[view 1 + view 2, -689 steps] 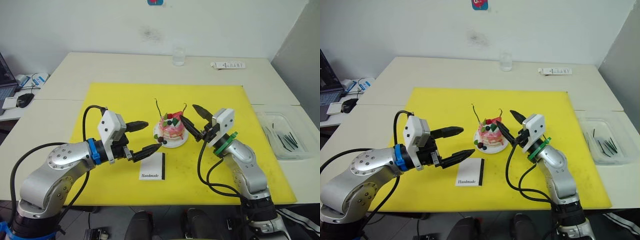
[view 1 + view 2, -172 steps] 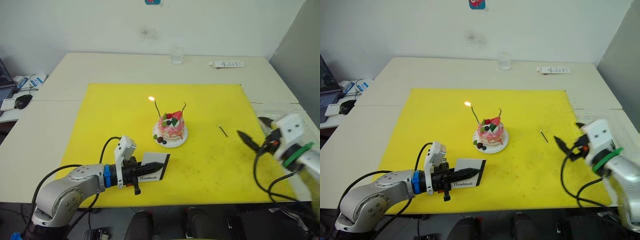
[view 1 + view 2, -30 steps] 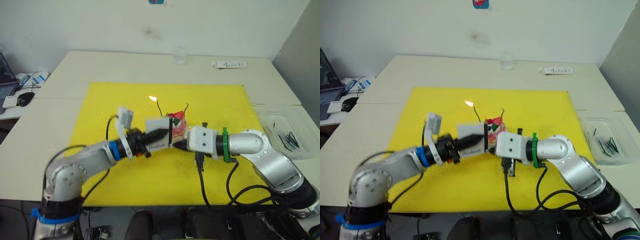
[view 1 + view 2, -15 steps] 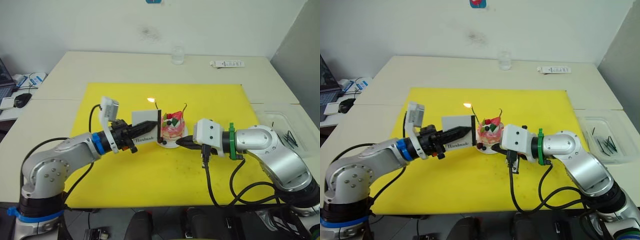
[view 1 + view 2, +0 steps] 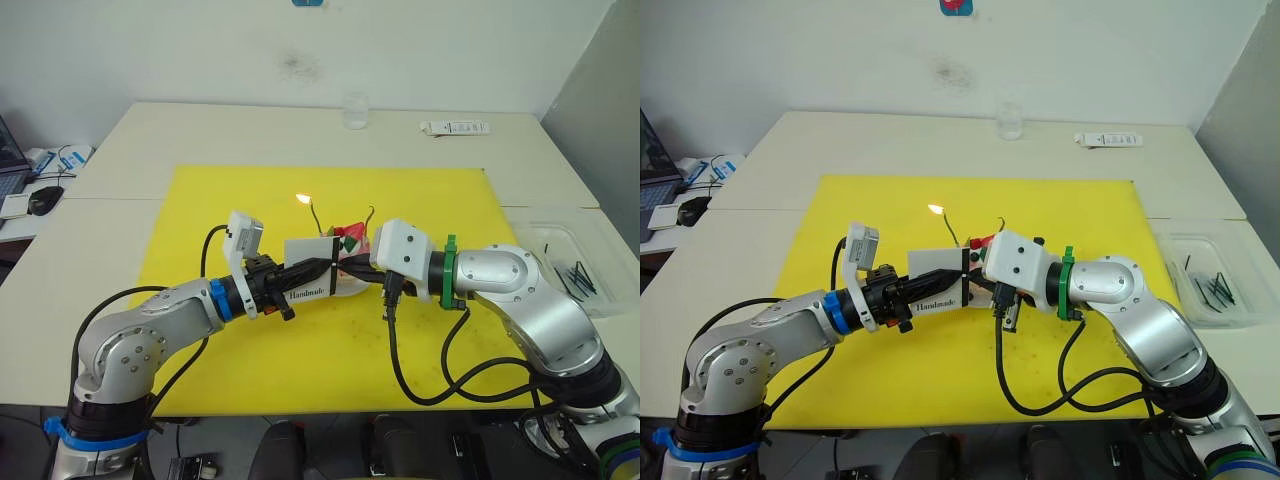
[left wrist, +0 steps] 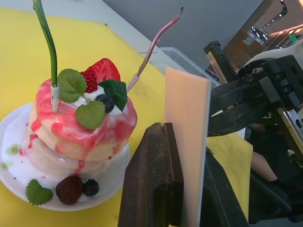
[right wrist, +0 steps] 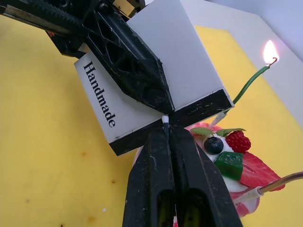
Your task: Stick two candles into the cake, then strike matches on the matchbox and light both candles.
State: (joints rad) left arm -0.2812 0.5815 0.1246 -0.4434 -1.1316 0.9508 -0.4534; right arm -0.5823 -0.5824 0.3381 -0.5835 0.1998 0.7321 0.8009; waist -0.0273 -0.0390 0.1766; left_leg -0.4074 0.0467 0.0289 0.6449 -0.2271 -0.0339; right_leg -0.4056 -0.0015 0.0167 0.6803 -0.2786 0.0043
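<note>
**Match tip at the matchbox's black strip, one candle alight**

The matchbox [image 7: 142, 90] is held off the mat just in front of the cake [image 6: 80, 127], pinched on edge by the left gripper [image 5: 940, 279]. The right gripper [image 7: 166, 142], fingers pressed together on a match [image 7: 165, 119], sets its pale tip against the box's black strip. The cake sits on its white plate [image 6: 14, 146] on the yellow mat [image 5: 220, 200]. Two candles stand in it: one [image 7: 251, 82] burns, the other [image 6: 156, 42] is unlit. A clear tray [image 5: 570, 265] of dark sticks lies well apart on the table's right.
</note>
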